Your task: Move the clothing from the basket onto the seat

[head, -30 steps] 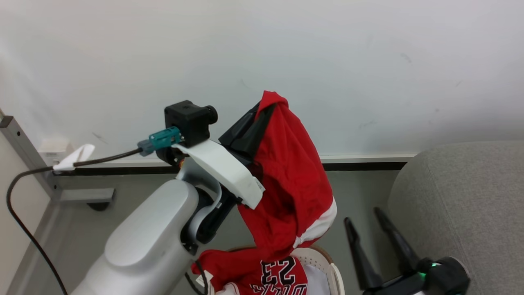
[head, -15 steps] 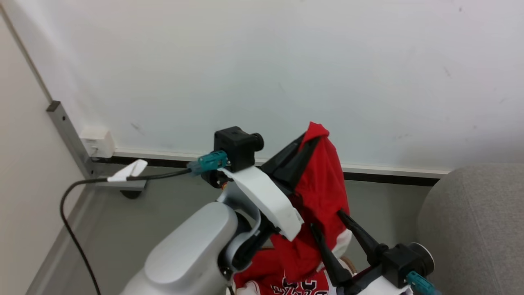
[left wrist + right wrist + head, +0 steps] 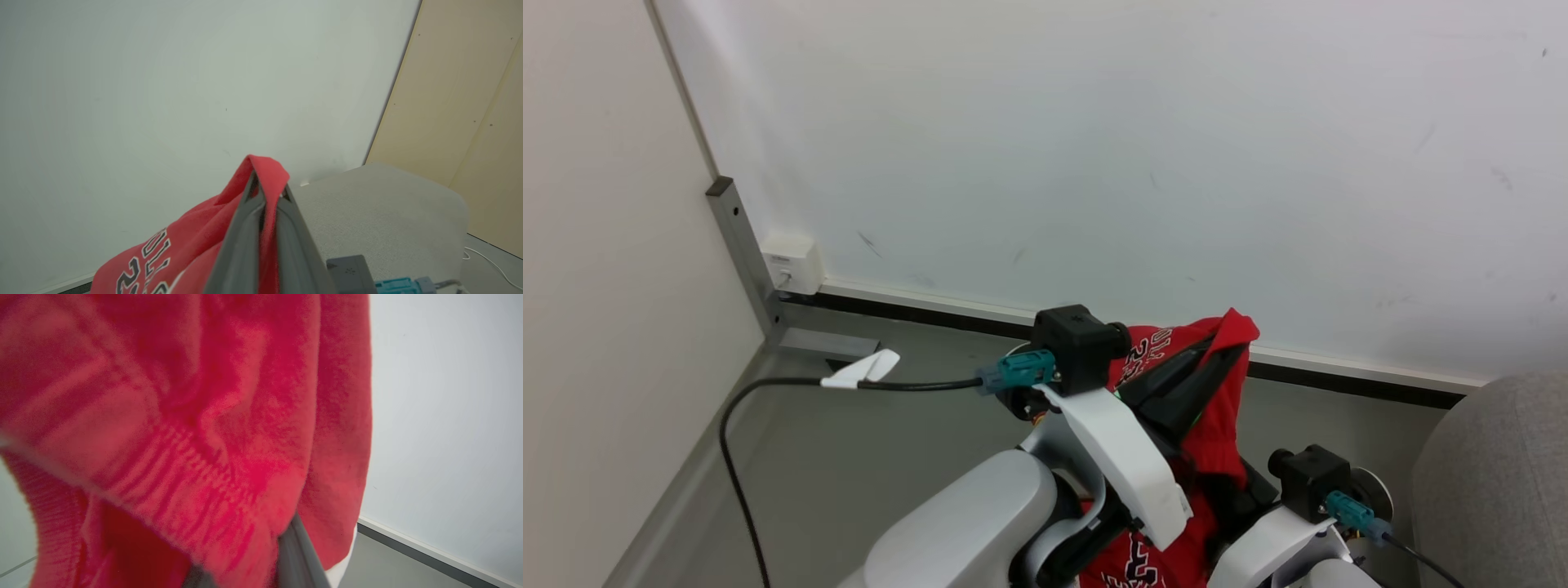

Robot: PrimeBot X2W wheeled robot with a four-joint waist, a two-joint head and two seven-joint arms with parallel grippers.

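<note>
Red 23 jersey [image 3: 179,245] is pinched by the closed left gripper [image 3: 265,192]. Right gripper [image 3: 294,559] state is hidden by cloth and cannot be told. Risk: trailing folds may be dropped short of the seat [image 3: 367,212].

Seen close and blurred: red clothing [image 3: 196,416] hanging with a ribbed band across its middle and white trim [image 3: 341,575] at its lower right edge. Poking up from the bottom edge, one grey finger [image 3: 300,559], tip buried under the cloth. To the right, pale wall [image 3: 449,396], dark skirting [image 3: 429,555], grey floor [image 3: 380,569].
</note>
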